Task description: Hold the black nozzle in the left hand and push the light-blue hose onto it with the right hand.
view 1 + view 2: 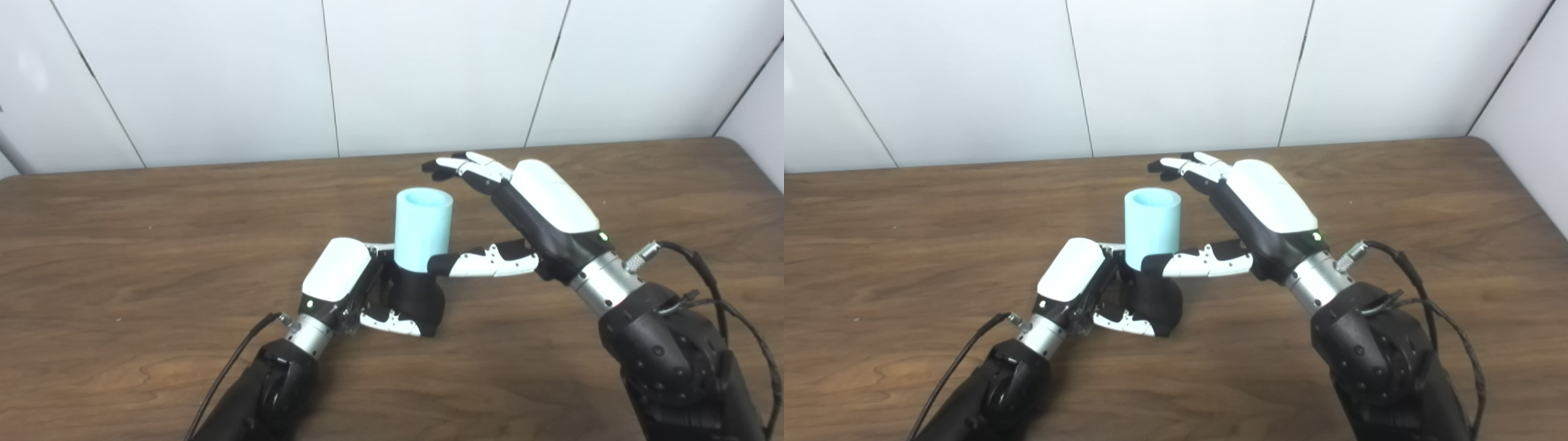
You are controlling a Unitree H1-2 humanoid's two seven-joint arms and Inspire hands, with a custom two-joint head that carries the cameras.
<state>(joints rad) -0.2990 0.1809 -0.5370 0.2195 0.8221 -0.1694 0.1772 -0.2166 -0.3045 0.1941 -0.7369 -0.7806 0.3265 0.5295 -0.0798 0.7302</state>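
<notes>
The left hand (343,278) is wrapped around the black nozzle (419,300), which stands on the wooden counter (153,245). The light-blue hose (423,228) sits upright on top of the nozzle, its open end facing up. The right hand (539,214) holds nothing: its fingers (465,165) are spread above and behind the hose's rim, apart from it, while its thumb (484,262) reaches in low, its tip right at the hose's lower edge where hose meets nozzle. Whether the hose holds anything inside cannot be told. The counter lies bare on every side of the hands, out to its rounded far-right corner. Behind it stands a white panelled wall (429,73).
</notes>
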